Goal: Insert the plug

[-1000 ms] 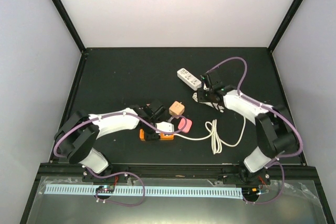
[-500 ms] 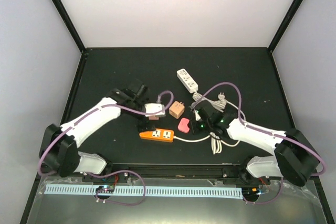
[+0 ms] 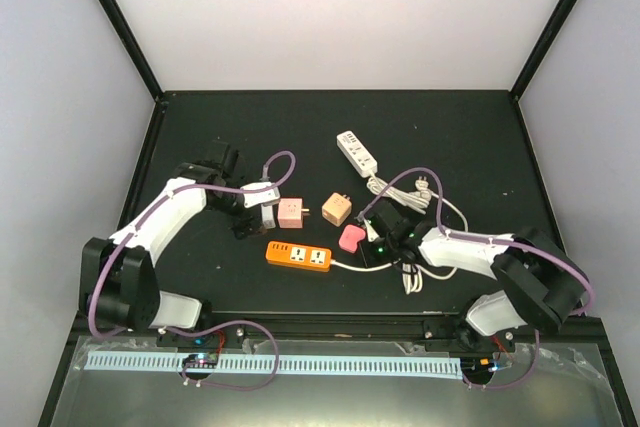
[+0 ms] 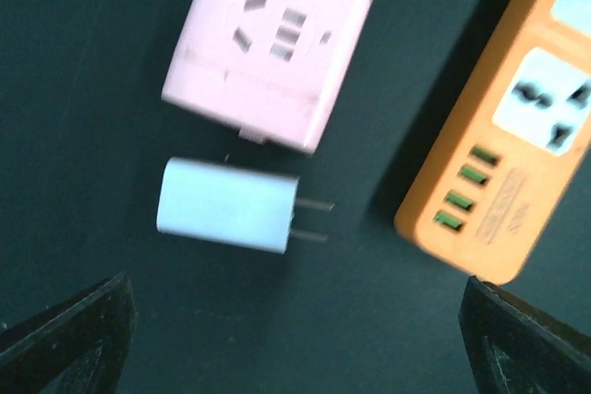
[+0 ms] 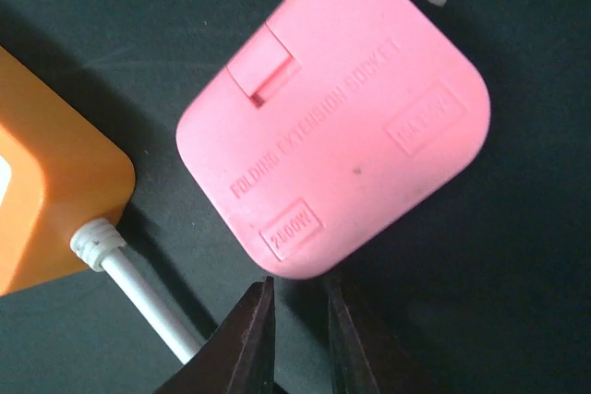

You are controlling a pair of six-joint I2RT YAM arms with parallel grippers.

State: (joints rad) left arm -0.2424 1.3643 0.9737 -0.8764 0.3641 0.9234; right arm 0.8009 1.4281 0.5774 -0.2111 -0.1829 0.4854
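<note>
While the black counter (image 3: 450,137) bears everything, the orange power strip (image 4: 517,126) lies near a pink socket cube (image 4: 268,48), and the white plug (image 4: 226,205) lies loose just beside that cube, prongs toward the strip. The left fingers (image 4: 69,334) hang released above it. The right fingers (image 5: 251,339) are clenched, empty, at a pink folding socket (image 5: 332,126).

Pink folding socket (image 5: 332,122), right wrist view: embossed line "FOLDING EXTENSION SOCKET" runs diagonally across its face, from 8 o'clock toward 2 o'clock; boxed "2500W" sits at 7 o'clock near the edge; a second boxed mark at 3 o'clock is too faint to read; orange power strip (image 4: 503,126), left wrist view: small print toward its 6 o'clock end, blurred beyond reading.
</note>
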